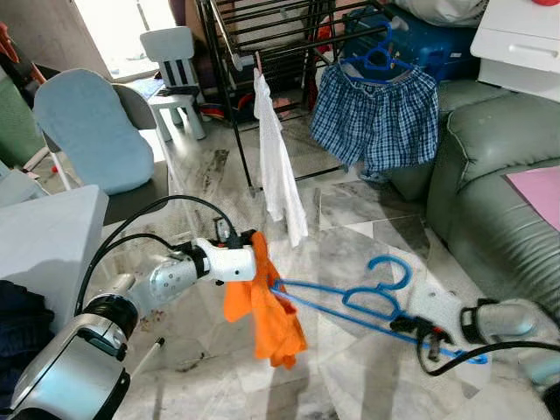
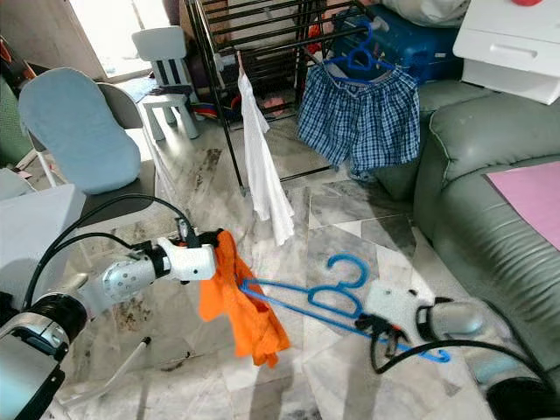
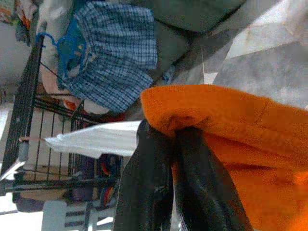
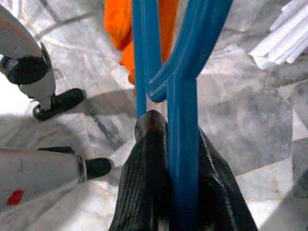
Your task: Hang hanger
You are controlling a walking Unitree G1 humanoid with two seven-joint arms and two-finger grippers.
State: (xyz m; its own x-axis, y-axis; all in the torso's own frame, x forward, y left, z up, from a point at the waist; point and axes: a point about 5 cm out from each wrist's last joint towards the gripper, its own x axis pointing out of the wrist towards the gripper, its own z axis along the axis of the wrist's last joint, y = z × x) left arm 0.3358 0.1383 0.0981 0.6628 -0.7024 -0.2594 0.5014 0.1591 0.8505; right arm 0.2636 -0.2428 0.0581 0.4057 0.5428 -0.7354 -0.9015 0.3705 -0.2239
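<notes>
**Blue hanger and orange cloth held low over marble floor**

Blue hanger (image 1: pixel 350 302): thin plastic, hook curled upward, frame lying nearly level above the marble floor (image 1: pixel 350 227). Clamped near its middle by right gripper (image 4: pixel 168 139), fingers (image 4: pixel 144 192) clenched on the bar, silver forearm reaching in low. Far tip tucked into orange cloth (image 1: pixel 262 311), draped limp. Cloth pinched tight by left gripper (image 3: pixel 168 144), arm stretched forward. Beyond: white garment (image 1: pixel 278 166) and checked shorts (image 1: pixel 376 118) hanging on black drying rack (image 1: pixel 262 35).
</notes>
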